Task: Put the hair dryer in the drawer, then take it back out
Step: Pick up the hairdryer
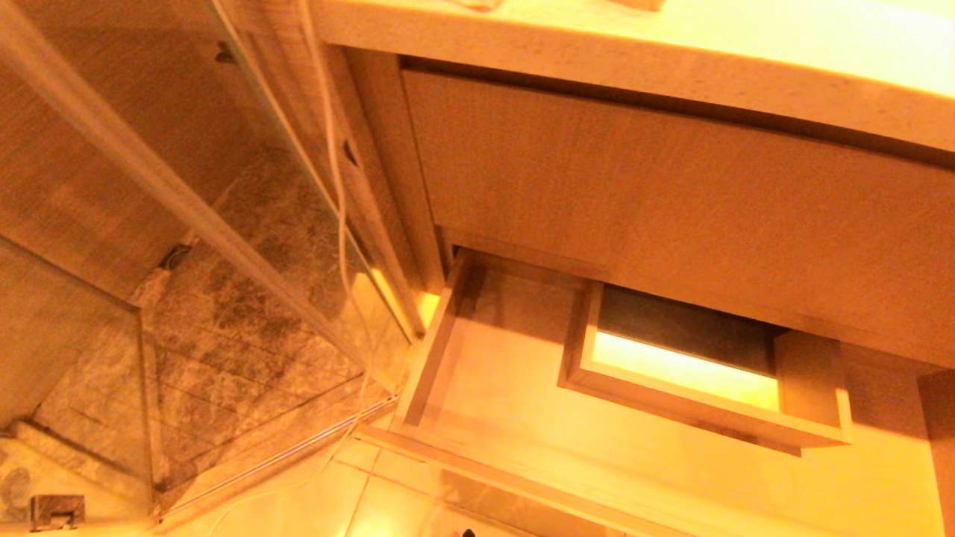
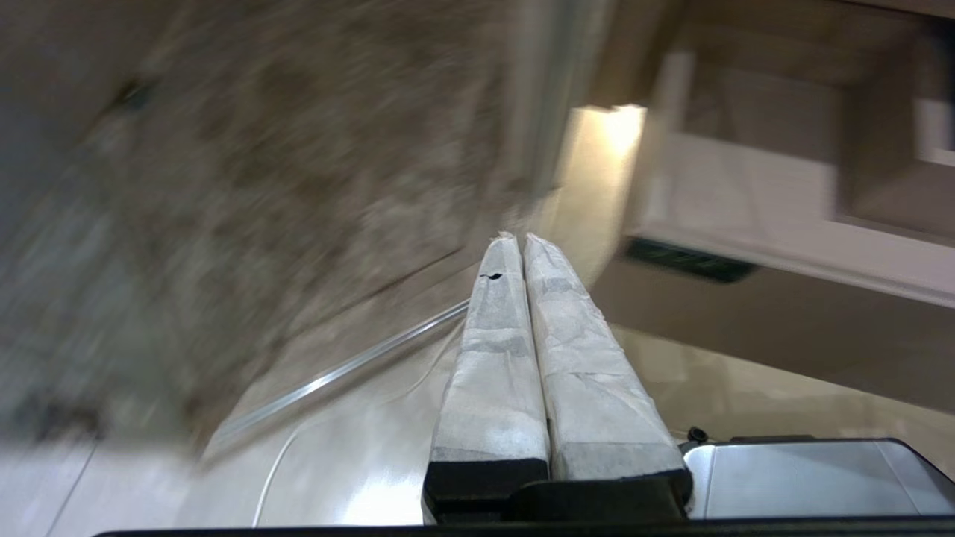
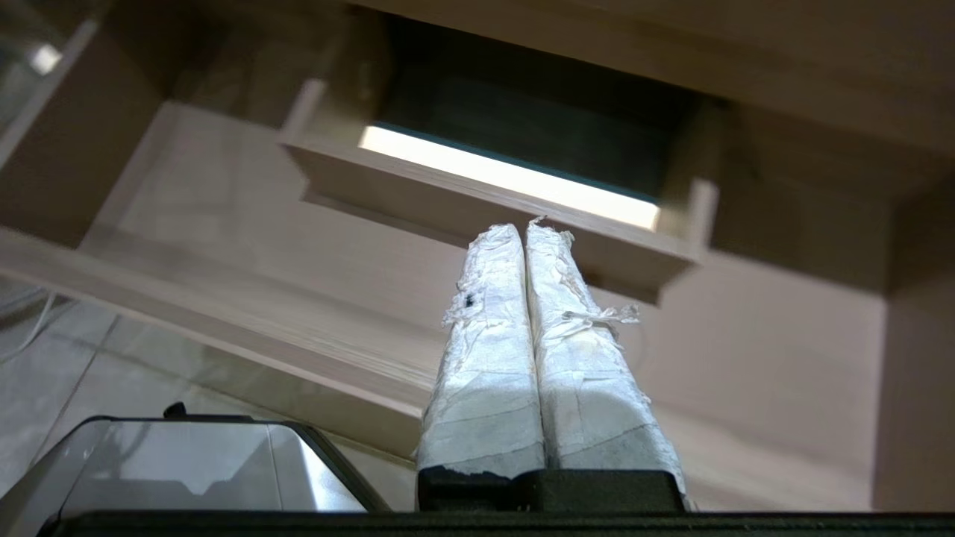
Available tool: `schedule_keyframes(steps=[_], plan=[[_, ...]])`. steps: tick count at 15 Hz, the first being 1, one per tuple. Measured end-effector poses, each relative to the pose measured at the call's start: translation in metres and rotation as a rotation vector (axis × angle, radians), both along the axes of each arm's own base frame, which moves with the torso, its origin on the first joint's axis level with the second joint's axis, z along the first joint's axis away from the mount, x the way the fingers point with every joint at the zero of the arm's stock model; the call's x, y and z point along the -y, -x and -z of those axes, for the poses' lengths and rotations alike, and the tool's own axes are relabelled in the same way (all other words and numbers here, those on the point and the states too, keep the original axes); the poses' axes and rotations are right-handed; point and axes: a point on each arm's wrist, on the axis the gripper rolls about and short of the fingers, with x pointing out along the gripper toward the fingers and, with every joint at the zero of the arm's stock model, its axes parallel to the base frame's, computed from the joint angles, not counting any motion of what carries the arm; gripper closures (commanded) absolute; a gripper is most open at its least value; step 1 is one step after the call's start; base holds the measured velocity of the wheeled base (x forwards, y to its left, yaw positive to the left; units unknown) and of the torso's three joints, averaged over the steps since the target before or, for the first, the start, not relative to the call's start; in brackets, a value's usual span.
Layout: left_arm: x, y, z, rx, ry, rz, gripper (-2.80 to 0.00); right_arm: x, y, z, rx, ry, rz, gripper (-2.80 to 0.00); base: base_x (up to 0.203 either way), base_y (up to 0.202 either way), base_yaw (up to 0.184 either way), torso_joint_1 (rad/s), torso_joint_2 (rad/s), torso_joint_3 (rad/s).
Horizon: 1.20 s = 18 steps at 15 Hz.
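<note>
No hair dryer is seen; the open drawer (image 3: 477, 201) lies directly ahead of the clenched, empty right gripper (image 3: 522, 227), the left gripper (image 2: 516, 239) likewise clenched.

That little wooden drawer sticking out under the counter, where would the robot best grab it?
Probably the top rim of the front panel of the drawer, coming from above and in front. It stands partly open, so that rim is exposed, and no handle shows. The right gripper, now shut, points toward it.
</note>
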Motion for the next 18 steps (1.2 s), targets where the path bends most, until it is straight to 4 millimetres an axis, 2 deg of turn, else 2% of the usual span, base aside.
schedule_keyframes(steps=[6, 12, 18], plan=[[0.0000, 0.0000, 0.0000, 0.000, 0.000, 0.000, 0.00, 0.0000, 0.0000, 0.0000, 0.000, 0.002, 0.001, 0.00, 0.001, 0.009, -0.172, 0.002, 0.00, 0.004], [0.0000, 0.0001, -0.0003, 0.001, 0.000, 0.000, 0.00, 0.0000, 0.0000, 0.0000, 0.000, 0.007, 0.002, 0.00, 0.001, 0.007, -0.160, 0.100, -0.22, -0.123], [0.0000, 0.0000, 0.0000, 0.000, 0.000, 0.001, 0.00, 0.0000, 0.0000, 0.0000, 0.000, 0.009, 0.001, 0.00, 0.000, 0.001, -0.013, 0.006, -0.01, -0.007]])
